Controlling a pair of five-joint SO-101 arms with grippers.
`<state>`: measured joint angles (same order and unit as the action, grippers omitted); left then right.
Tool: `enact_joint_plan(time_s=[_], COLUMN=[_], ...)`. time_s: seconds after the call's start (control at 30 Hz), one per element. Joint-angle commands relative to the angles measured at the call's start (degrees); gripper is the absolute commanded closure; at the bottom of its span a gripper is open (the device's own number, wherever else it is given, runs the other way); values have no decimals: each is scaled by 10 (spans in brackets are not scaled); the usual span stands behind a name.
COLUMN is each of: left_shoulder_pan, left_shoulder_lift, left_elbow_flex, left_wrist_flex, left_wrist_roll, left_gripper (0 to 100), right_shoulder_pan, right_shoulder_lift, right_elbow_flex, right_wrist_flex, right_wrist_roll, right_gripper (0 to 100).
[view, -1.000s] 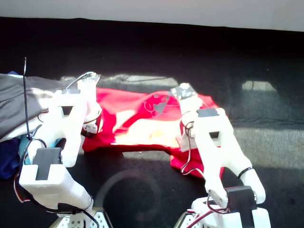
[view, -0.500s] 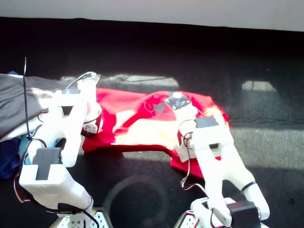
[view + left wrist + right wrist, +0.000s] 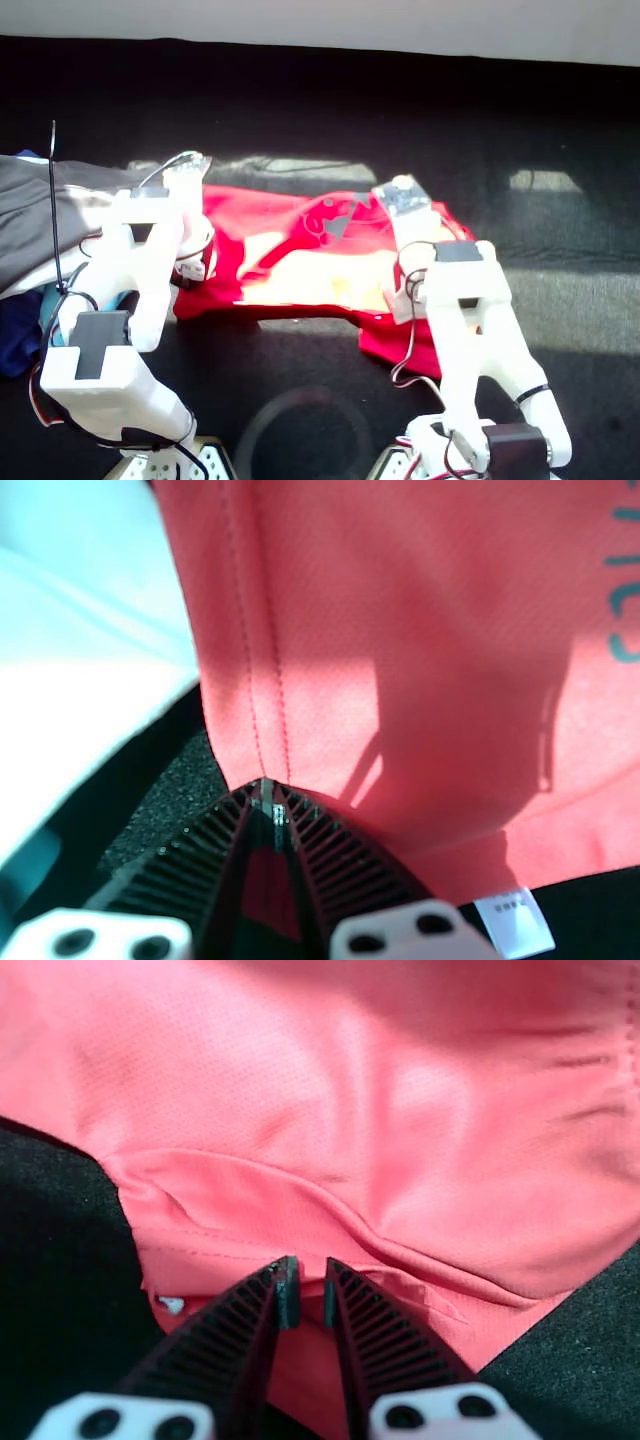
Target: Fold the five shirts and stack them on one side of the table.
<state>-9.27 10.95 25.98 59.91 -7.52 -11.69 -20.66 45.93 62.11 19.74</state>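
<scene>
A red shirt [image 3: 300,260] lies spread across the middle of the black table [image 3: 330,110]. At the shirt's left edge my left gripper [image 3: 268,802] is shut on a stitched hem of the red shirt [image 3: 400,650], and red cloth shows between its fingers. Over the shirt's right part, my right gripper [image 3: 307,1285] is pinched on a folded hem of the red shirt [image 3: 380,1110], with only a narrow gap between the black ribbed fingers [image 3: 255,1325]. In the high view both white arms hide their own fingertips.
A pile of other shirts lies at the table's left edge: a grey one [image 3: 30,210] above, a blue one [image 3: 15,335] below. Pale cloth [image 3: 80,630] lies beside the red hem. A white label [image 3: 515,922] sticks out of the shirt.
The right arm swung left over the shirt, then back right, and now stands slightly right of where it was. The shirt's right edge shifted a little. The left arm kept still.
</scene>
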Motion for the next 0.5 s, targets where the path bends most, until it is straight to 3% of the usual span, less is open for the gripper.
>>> enact_joint_plan(time_s=[0.0,0.2,0.47], left_shoulder_pan=[-7,-7,-7], left_shoulder_lift=[1,1,1], left_elbow_flex=[1,1,1], left_wrist_flex=[-21,-21,-20], left_wrist_roll=[-2,-2,-2], left_gripper=[991,991,991], right_shoulder_pan=[-4,-24,-73], right_shoulder_lift=[-12,-18,-19], right_elbow_flex=[28,78,75], right_wrist_flex=[-17,-29,59], right_wrist_roll=[4,4,6], right_gripper=[944,944,944])
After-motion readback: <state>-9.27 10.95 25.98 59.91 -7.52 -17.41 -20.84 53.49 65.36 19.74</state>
